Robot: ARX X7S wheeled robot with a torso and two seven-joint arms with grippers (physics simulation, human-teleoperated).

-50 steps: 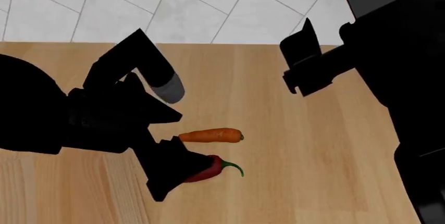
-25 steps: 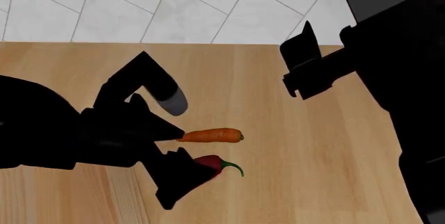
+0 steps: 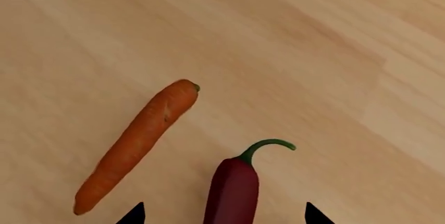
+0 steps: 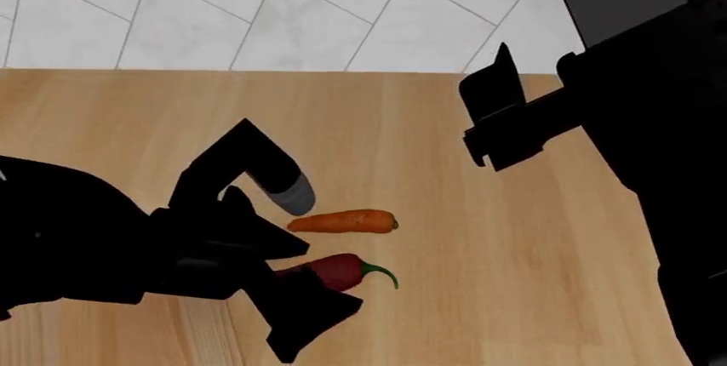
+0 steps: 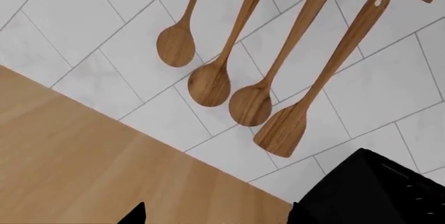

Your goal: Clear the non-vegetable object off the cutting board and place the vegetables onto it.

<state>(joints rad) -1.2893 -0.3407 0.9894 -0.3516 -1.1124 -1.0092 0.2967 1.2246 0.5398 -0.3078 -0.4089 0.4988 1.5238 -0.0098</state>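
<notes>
An orange carrot (image 4: 340,222) (image 3: 137,143) and a dark red chili pepper (image 4: 340,271) (image 3: 233,187) with a green stem lie side by side on the wooden counter. My left gripper (image 4: 289,279) (image 3: 222,216) is open and low over the counter. The chili's thick end lies between its two fingertips, and the carrot lies just outside one of them. My right gripper (image 4: 491,115) (image 5: 219,216) hangs open and empty above the counter's far right. The cutting board shows partly under my left arm, and the non-vegetable object is out of view.
A white tiled wall (image 4: 284,8) runs behind the counter (image 4: 512,247). Wooden spoons (image 5: 208,83) and a spatula (image 5: 285,130) hang on it. A black body (image 5: 368,193) stands close beside my right gripper.
My left gripper has shifted toward the near edge and lowered around the chili, which now shows between its fingers. The carrot, the chili and the right arm have stayed put.
</notes>
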